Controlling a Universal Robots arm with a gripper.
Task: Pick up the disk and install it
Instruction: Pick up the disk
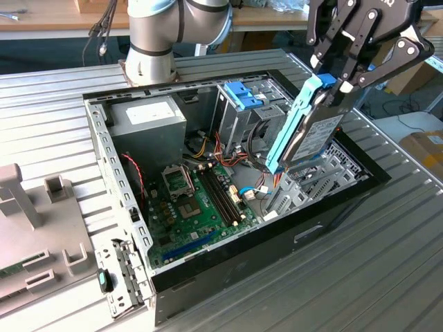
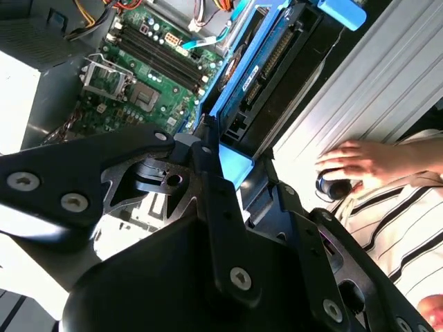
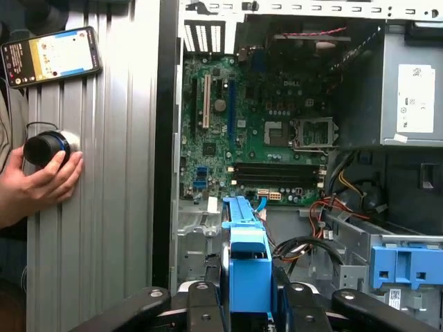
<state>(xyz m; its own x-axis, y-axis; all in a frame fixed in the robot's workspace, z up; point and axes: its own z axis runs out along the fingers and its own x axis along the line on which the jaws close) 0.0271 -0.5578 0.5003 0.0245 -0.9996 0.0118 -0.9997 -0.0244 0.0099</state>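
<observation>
Arm [image 1: 173,31] stands at the far side of the table [image 1: 387,263]. Its wrist reaches over the end of the computer case [image 1: 104,145] on the exterior view's right. We see the gripper [image 1: 333,83], black metal linkage fingers pointing down, clamped onto the upper end of the disk [image 1: 308,135] at its blue tab. In the first wrist view the fingers [image 3: 208,301] sit tight on both sides of the blue frame, nothing else held.

The disk is in the air and steeply tilted, blue edge towards the motherboard [image 1: 197,207]. Its lower end hangs over the case opening, above the cables [image 1: 259,194]. We cannot tell if it touches anything below.

The case is a black-rimmed grey metal box lying on its side with the side panel off. Inside are the green motherboard, a grey boxy power supply [image 1: 149,117] in the far corner, a grey metal drive cage [image 1: 242,97] with a bright blue plastic top, and red, yellow and blue cables.

The disk is a flat grey-black slab in a smooth blue plastic carrier [image 3: 248,263]. The table is ribbed aluminium.

In the first wrist view a person's hand [image 3: 38,183] rests on a round black knob [image 3: 45,146] on the table beside the case, with a phone [image 3: 52,55] lying nearby.
</observation>
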